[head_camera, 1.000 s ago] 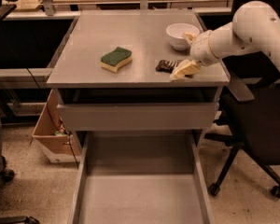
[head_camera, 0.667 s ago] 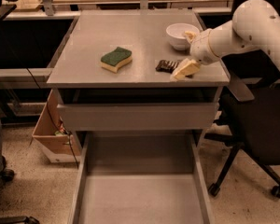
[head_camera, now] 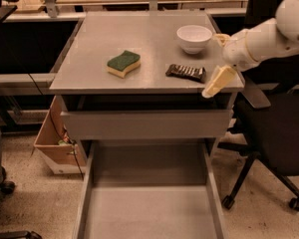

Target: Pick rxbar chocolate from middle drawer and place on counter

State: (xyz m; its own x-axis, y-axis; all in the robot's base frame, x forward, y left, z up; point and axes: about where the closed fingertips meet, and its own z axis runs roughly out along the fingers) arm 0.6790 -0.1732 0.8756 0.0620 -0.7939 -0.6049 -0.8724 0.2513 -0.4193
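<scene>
The rxbar chocolate (head_camera: pixel 186 72), a dark flat bar, lies on the grey counter (head_camera: pixel 139 31) near its front right edge. My gripper (head_camera: pixel 218 59) is just right of the bar, off the counter's right corner, open and empty. One cream finger (head_camera: pixel 217 81) points down towards the bar's right end without touching it. The middle drawer (head_camera: pixel 82 203) is pulled far out below, and its floor is bare.
A green-and-yellow sponge (head_camera: pixel 123 63) and a white bowl (head_camera: pixel 194 38) sit on the counter. A shallower drawer with a plain grey front (head_camera: pixel 144 124) is slightly open above the middle drawer. A black office chair (head_camera: pixel 274 133) stands at right and a cardboard box (head_camera: pixel 52 143) at left.
My gripper has pulled back to the right, away from the bar it was touching. The bar stays on the counter.
</scene>
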